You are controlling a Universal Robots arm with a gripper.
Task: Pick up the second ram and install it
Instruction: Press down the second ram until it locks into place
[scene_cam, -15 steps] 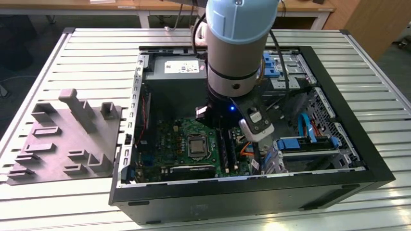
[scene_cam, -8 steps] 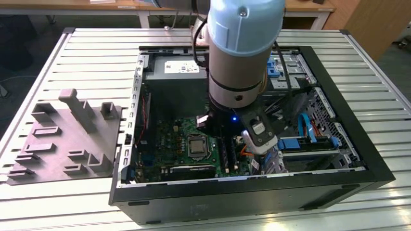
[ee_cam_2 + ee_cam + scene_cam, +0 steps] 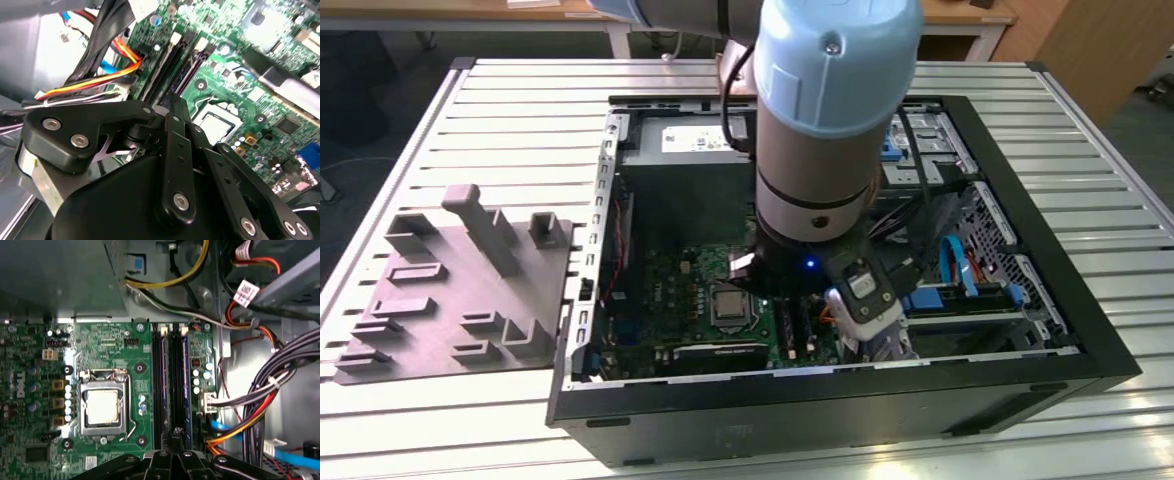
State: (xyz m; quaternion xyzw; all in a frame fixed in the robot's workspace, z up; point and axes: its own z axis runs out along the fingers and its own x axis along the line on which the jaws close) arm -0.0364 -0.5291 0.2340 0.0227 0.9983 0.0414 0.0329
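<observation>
In the first wrist view the green motherboard (image 3: 105,345) lies below me with four long black memory slots side by side. A thin bluish-black strip, the second ram (image 3: 186,390), stands edge-on along the slot nearest the cables. My gripper (image 3: 174,436) is shut, its fingertips pressed together low over the near end of the slots, just beside that strip. Whether they touch it I cannot tell. In the second wrist view the gripper (image 3: 170,102) has its black linkage folded in, with the slots beyond the tips. In the exterior view the arm reaches down into the open computer case (image 3: 1067,330).
A silver processor socket (image 3: 102,406) sits beside the slots. Bundles of black, orange and blue cables (image 3: 260,395) crowd the other side, with the grey power-supply box (image 3: 687,140) beyond. A grey moulded parts tray (image 3: 454,290) rests on the slatted table at the exterior view's left.
</observation>
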